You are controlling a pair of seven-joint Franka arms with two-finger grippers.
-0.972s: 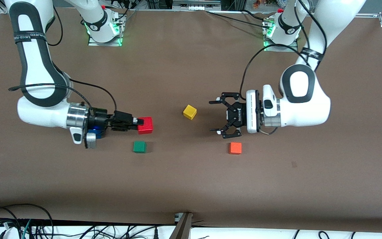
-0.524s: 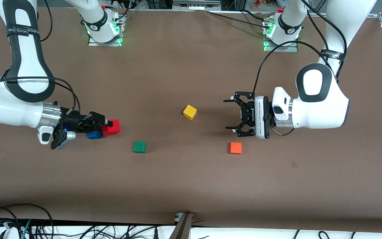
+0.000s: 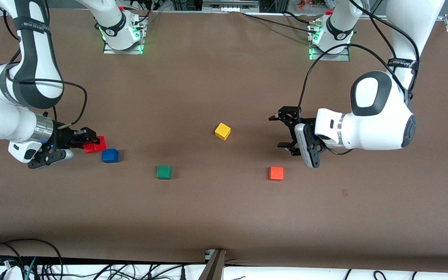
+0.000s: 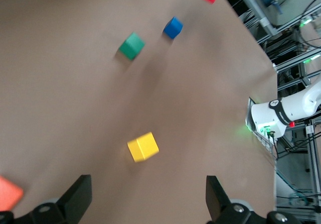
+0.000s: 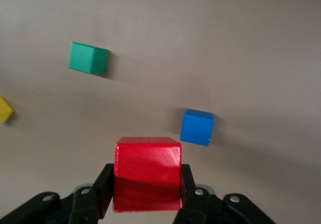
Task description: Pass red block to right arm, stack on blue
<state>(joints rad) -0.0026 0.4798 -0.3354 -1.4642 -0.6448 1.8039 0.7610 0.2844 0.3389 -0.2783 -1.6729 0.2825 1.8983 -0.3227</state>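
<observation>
The red block [image 3: 95, 144] [image 5: 148, 176] is clamped between the narrow black fingers of my right gripper [image 3: 93, 143] [image 5: 147, 189], which is shut on it. It hangs over bare table just beside the blue block [image 3: 110, 155] [image 5: 197, 127], toward the right arm's end. The blue block rests alone on the brown table. My left gripper [image 3: 284, 132] [image 4: 148, 199] is open with nothing between its fingers [image 4: 80, 194]. It hovers above the table, close to the orange cube [image 3: 275, 173].
A yellow cube [image 3: 222, 131] [image 4: 143, 146] lies mid-table. A green cube [image 3: 163, 172] [image 5: 88, 58] sits nearer the front camera, between the blue block and the orange cube. Cables run along the table's front edge [image 3: 216, 258].
The right arm has drawn back toward its own end with the red block, uncovering the blue block. The left arm has pulled back toward its end and turned, its gripper still open.
</observation>
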